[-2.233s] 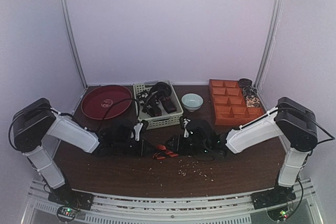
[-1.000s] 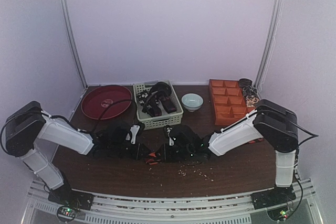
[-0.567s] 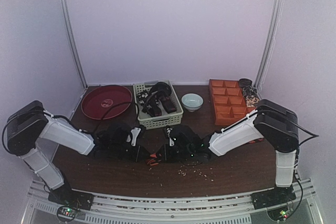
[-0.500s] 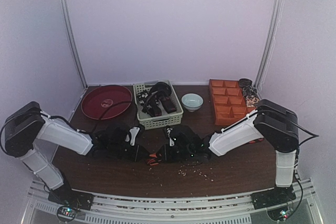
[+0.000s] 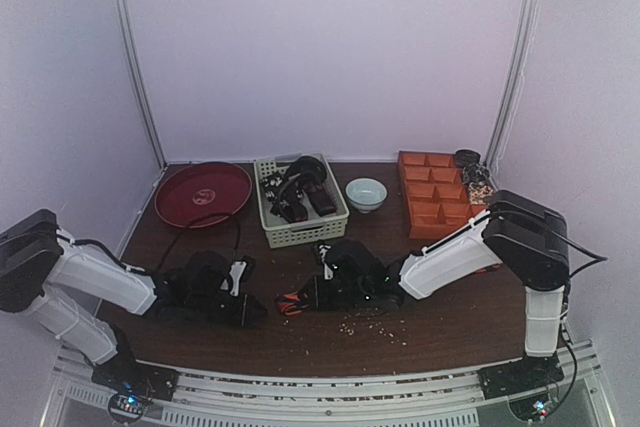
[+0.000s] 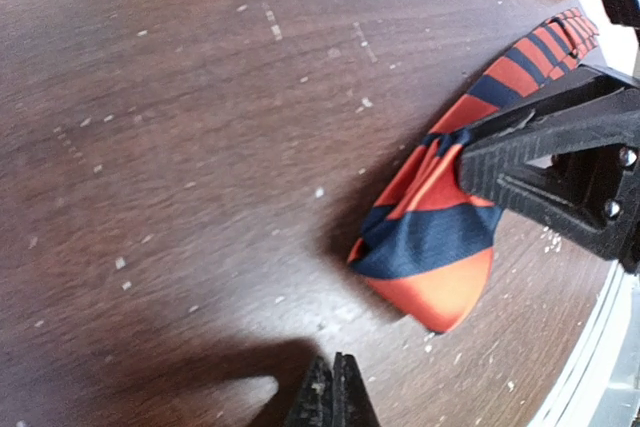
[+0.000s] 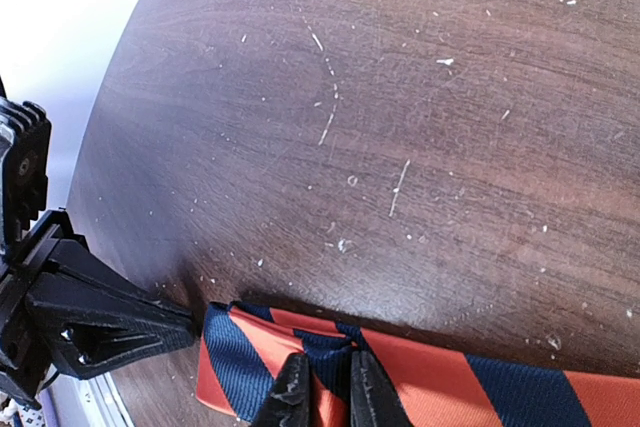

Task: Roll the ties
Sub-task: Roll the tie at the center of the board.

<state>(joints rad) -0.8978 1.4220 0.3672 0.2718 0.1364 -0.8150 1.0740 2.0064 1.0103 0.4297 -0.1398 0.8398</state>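
- Two claws, one change: the left claw (image 6: pixel 332 394) has shut on nothing and drawn back near-left, its tips just beside the tie's end.
- Alone now, the right claw (image 7: pixel 322 387) pinches the striped tie (image 6: pixel 430 247), whose folded end lies on the surface (image 5: pixel 450 317); rolling looks barely begun.
- One striped tie is out.
- One basket (image 5: pixel 340 227) holds dark odds and ends, too tangled to count.
- One red plate (image 5: pixel 200 192), one bowl (image 5: pixel 366 192), one orange tray (image 5: pixel 432 187).

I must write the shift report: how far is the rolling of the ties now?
Done: I can make out no finished roll. In hand: the right claw pinches the striped tie, only its end folded; the left claw is shut, empty. Left: rolling it.
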